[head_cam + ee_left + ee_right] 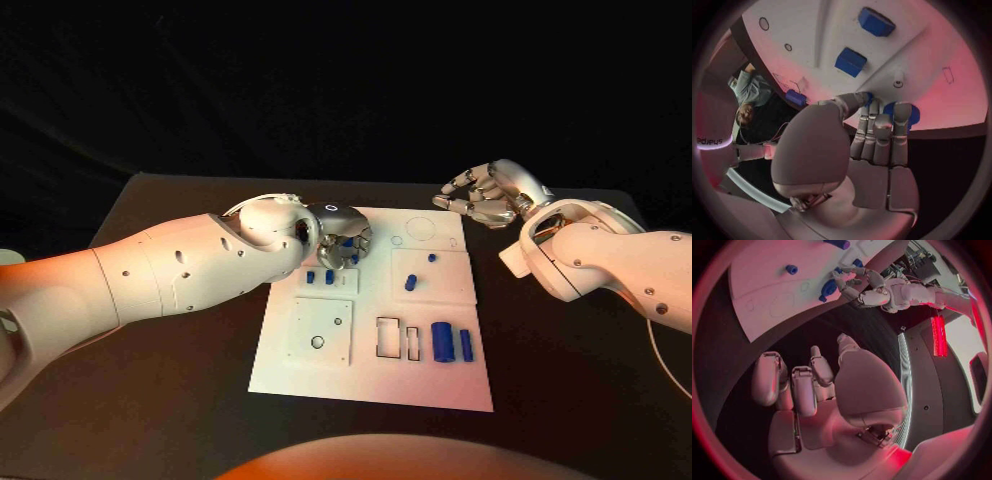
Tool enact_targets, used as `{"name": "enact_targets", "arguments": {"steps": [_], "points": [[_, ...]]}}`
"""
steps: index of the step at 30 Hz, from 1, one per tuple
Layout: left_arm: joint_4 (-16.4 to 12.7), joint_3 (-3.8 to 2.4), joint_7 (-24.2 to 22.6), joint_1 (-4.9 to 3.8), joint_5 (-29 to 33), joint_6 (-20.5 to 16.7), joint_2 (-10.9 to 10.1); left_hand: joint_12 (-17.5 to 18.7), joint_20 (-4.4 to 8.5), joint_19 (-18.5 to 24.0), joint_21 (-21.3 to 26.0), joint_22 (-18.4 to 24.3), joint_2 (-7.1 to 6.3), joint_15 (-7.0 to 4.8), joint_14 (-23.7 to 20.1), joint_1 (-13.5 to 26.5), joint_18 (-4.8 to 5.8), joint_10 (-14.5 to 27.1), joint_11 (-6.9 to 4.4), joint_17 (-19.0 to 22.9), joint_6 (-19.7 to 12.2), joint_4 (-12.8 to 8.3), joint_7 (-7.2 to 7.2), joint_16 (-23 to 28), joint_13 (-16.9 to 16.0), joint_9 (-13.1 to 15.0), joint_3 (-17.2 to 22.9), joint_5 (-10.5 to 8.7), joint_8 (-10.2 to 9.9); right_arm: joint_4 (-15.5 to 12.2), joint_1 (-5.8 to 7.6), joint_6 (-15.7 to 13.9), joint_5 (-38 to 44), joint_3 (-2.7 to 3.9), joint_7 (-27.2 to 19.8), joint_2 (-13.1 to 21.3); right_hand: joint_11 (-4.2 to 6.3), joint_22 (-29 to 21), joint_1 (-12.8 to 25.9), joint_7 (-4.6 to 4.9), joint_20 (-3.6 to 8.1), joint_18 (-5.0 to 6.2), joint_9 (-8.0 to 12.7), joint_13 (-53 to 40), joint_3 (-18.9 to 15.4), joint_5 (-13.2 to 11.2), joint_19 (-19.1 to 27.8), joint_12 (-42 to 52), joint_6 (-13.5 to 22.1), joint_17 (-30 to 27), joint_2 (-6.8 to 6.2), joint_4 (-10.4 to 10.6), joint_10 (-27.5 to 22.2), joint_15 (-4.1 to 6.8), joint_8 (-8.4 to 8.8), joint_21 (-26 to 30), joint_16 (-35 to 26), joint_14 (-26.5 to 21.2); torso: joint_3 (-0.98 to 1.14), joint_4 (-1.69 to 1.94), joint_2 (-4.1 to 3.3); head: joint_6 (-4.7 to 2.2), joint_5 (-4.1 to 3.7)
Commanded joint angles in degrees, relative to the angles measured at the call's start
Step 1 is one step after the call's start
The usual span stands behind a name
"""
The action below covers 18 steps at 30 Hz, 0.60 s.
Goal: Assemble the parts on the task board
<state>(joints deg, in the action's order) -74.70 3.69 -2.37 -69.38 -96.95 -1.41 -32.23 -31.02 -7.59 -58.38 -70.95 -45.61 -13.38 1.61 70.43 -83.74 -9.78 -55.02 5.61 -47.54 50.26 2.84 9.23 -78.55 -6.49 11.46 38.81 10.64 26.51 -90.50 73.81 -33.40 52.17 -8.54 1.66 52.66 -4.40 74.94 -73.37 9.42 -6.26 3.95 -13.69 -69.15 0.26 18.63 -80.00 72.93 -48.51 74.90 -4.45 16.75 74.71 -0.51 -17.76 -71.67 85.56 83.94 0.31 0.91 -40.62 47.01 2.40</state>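
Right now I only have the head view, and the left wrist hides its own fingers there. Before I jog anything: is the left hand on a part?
Observer: In the left wrist view, the left hand has its fingertips over a round blue part at the task board's edge. I cannot tell if it is gripped.
Operator: Where's the thumb?
Observer: The thumb has its tip at another, smaller blue part.
Operator: Is the right hand carrying anything?
Observer: No. The right wrist view shows the right hand empty, over the black table.
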Motion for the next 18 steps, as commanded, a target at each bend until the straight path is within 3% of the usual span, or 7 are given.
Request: {"name": "enact_targets", "arguments": {"steps": [1,15,18], "points": [[0.29,0.27,0.05,0.35,-0.21,1.88,0.06,-0.21,0.14,-0.99,-1.05,-1.43,0.93,-0.19,1.39,-0.05,0.81,-1.24,-0.22,-1.33,1.44,-0.77,-0.25,-0.87,-0.39,0.33,-0.13,-0.31,-0.02,-0.05,-0.03,0.43,0.57,0.01,-0.4,-0.06,0.01,3.53,0.14,-0.23,-0.03,0.58,0.05,-0.08,-0.26,0.2,0.36,-0.2,0.32,4.23,0.08,0.0,-0.19,0.32,-0.27,0.26,-0.33,3.43,0.01,0.0,0.02,0.02,0.0],[-0.37,0.22,-1.15,0.36,0.02,-2.64,-0.69,0.12,0.54,-3.62,-3.18,-5.1,1.94,-0.79,3.99,0.57,1.49,-3.44,-0.9,-4.08,3.94,-1.46,-0.77,-2.1,-0.96,1.15,-0.39,-0.26,0.01,-0.04,-0.03,0.2,0.58,0.01,-0.59,-0.1,0.03,3.52,0.24,-0.27,-0.01,0.58,0.03,-0.16,-0.26,0.19,0.36,-0.13,0.2,4.22,0.19,0.04,-0.1,0.34,-0.39,0.3,-0.34,3.43,-0.05,0.02,0.01,-0.25,0.21],[-1.24,-0.03,-1.21,0.36,0.22,-3.24,-1.33,0.26,0.57,-3.76,-3.27,-5.24,1.91,-0.82,4.15,0.79,1.52,-3.58,-0.92,-4.13,4.09,-1.42,-0.78,-2.16,-0.99,1.22,-0.49,-0.27,-0.06,-0.02,-0.03,0.16,0.58,0.01,-0.64,-0.11,0.03,3.52,0.24,-0.27,-0.01,0.58,0.03,-0.16,-0.26,0.19,0.36,-0.13,0.2,4.22,0.19,0.04,-0.1,0.34,-0.39,0.3,-0.34,3.43,-0.02,0.0,0.08,-0.23,0.28]]}}
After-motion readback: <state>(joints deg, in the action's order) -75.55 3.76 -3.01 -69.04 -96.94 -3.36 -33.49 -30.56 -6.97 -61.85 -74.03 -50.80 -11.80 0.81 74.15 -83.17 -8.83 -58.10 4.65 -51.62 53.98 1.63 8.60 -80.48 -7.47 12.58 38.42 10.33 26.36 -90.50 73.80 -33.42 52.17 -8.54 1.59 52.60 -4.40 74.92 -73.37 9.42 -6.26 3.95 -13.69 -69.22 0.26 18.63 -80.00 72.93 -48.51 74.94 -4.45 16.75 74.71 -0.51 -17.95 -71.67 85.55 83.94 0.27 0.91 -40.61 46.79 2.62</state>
